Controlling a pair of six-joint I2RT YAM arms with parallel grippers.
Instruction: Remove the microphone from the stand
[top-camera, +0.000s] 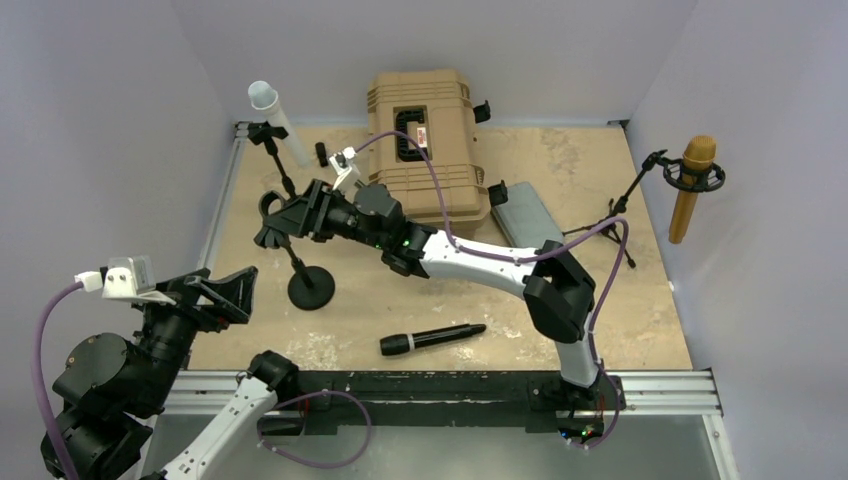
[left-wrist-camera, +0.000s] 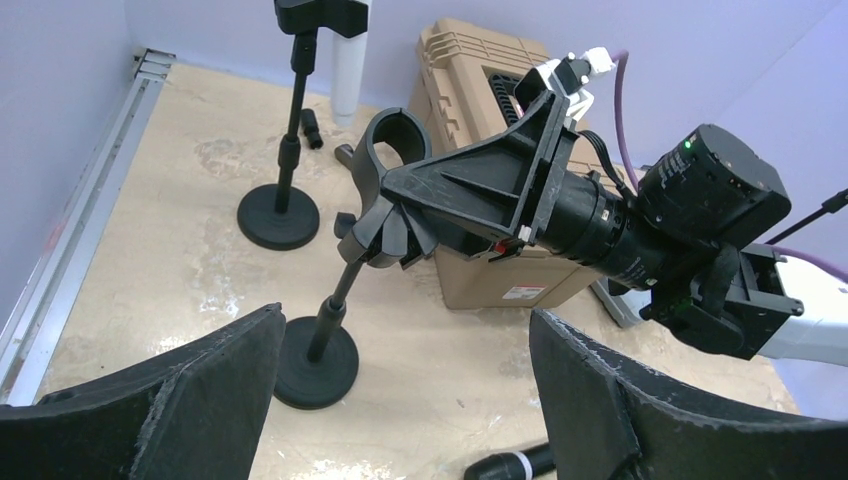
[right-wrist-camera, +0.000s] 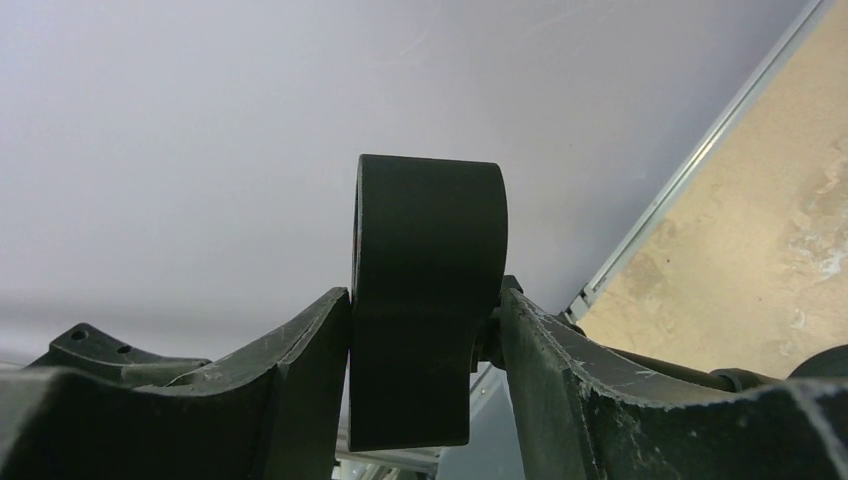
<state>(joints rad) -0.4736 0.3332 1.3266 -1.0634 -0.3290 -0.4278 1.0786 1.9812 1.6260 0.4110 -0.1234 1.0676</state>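
Note:
The black microphone (top-camera: 432, 340) lies flat on the table, apart from the stand; its end shows in the left wrist view (left-wrist-camera: 510, 466). The black stand has a round base (top-camera: 311, 287) and a tilted pole. Its C-shaped clip (top-camera: 270, 208) is empty. My right gripper (top-camera: 270, 232) is shut on the clip, which fills the gap between the fingers in the right wrist view (right-wrist-camera: 425, 290). My left gripper (top-camera: 228, 292) is open and empty, left of the stand base (left-wrist-camera: 318, 365), with nothing between its fingers (left-wrist-camera: 200, 390).
A second black stand (left-wrist-camera: 278, 215) with a white tube (top-camera: 272, 108) is at the back left. A tan hard case (top-camera: 425, 130) sits at the back centre, a grey block (top-camera: 528, 215) beside it. A gold microphone (top-camera: 692, 185) on a tripod stand is at the right wall.

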